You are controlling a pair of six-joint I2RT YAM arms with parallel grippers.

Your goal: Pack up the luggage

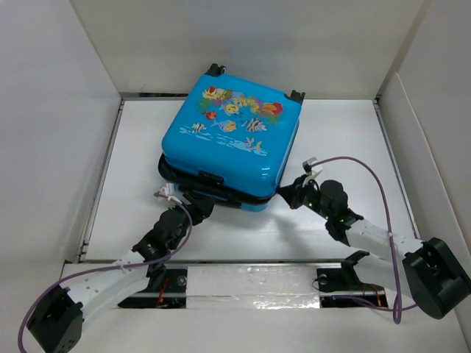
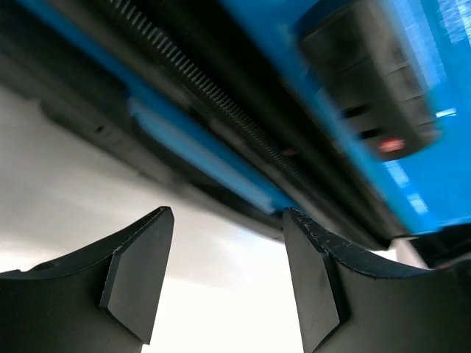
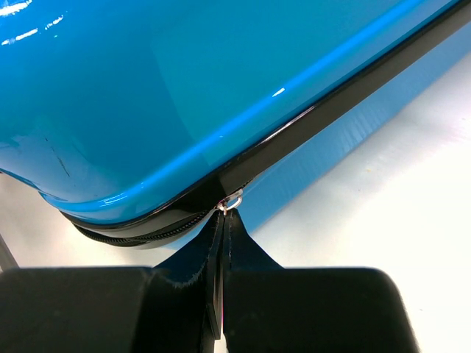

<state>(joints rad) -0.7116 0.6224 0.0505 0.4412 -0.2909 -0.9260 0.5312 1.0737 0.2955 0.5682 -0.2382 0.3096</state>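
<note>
Flat on white tabletop point(image 1: 338, 147), centre-back: small bright-blue hard-shell fish-print suitcase point(image 1: 232, 140), lid nearly down. Prob. light, stiff, glossy, apt to slip under pads; best taken by small metal zip pull point(image 3: 232, 200). Right gripper point(image 3: 223, 220) clamped on that pull at near-right corner, wrist low. Left gripper point(image 2: 228, 246) parted, empty, just beside front seam.

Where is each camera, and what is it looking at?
Top external: high behind the robot, looking down at the luggage on the table; left arm and right arm show, left gripper and right gripper at its near edge.
Left wrist: on the left arm, looking up along the zipper seam; its open fingers show.
Right wrist: on the right arm, facing the luggage's corner; its shut fingers pinch the zipper pull.
Shared: all three see the luggage.
</note>
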